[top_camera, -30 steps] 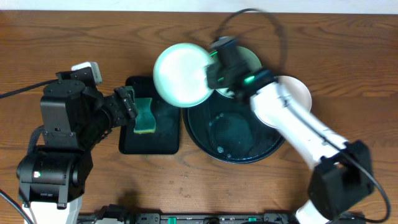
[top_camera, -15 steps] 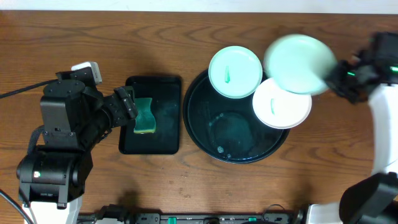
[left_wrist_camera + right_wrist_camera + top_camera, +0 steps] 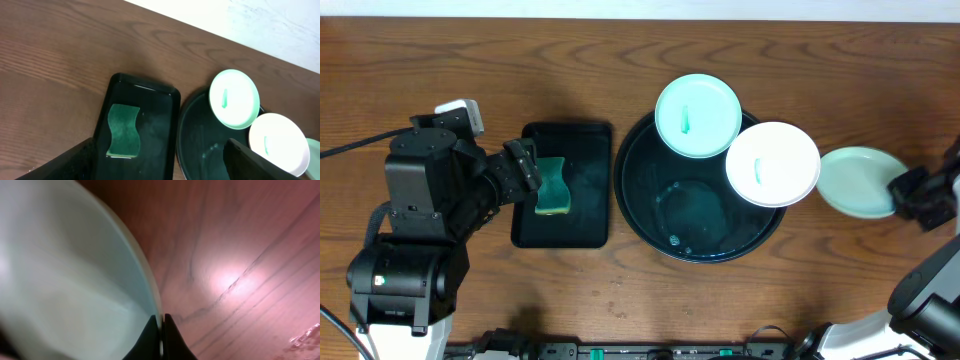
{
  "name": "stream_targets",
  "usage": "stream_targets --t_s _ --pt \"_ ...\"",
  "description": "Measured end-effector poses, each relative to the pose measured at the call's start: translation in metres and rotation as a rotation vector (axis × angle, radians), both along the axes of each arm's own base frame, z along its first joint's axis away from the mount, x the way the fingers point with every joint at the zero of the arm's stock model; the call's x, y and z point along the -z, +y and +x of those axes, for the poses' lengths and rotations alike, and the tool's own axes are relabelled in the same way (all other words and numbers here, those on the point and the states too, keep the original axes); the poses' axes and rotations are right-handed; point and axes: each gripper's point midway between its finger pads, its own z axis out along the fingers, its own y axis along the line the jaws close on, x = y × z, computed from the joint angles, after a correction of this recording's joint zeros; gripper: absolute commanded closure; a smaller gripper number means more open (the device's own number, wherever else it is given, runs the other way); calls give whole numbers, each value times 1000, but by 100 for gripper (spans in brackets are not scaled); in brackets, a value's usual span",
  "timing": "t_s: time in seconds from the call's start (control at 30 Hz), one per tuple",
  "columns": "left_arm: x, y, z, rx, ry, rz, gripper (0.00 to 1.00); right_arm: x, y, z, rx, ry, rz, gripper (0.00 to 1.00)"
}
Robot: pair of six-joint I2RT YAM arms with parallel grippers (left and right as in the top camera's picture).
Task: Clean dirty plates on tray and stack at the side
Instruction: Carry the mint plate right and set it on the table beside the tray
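Observation:
The round black tray (image 3: pixel 665 215) holds a mint-green plate (image 3: pixel 697 115) with a green smear near its centre and a white plate (image 3: pixel 772 163) with a green smear left of its centre. A second mint-green plate (image 3: pixel 858 181) is right of the tray over bare wood, its rim pinched in my right gripper (image 3: pixel 910 190). In the right wrist view the shut fingers (image 3: pixel 150 337) clamp that plate's edge (image 3: pixel 75 280). My left gripper (image 3: pixel 525 168) is open over the rectangular tray, next to the sponge. Its wrist view shows both tray plates (image 3: pixel 233 98) (image 3: pixel 276 144).
A rectangular black tray (image 3: pixel 563 140) left of the round tray holds a green sponge (image 3: pixel 552 186), also in the left wrist view (image 3: pixel 123 130). Brown wood tabletop (image 3: pixel 820 280) surrounds both trays.
My right arm swung the mint-green plate from above the tray's left rim across to the right, and lowered it over the table right of the tray. The left arm has not moved.

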Motion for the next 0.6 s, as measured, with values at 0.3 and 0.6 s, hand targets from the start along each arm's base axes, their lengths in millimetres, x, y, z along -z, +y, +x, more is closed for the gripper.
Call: stream_targets --t_s 0.3,0.6 --pt "0 0 0 0 0 0 19 48 40 -24 -68 79 56 98" --pt "0 0 0 0 0 0 19 39 58 -8 -209 57 36 69"
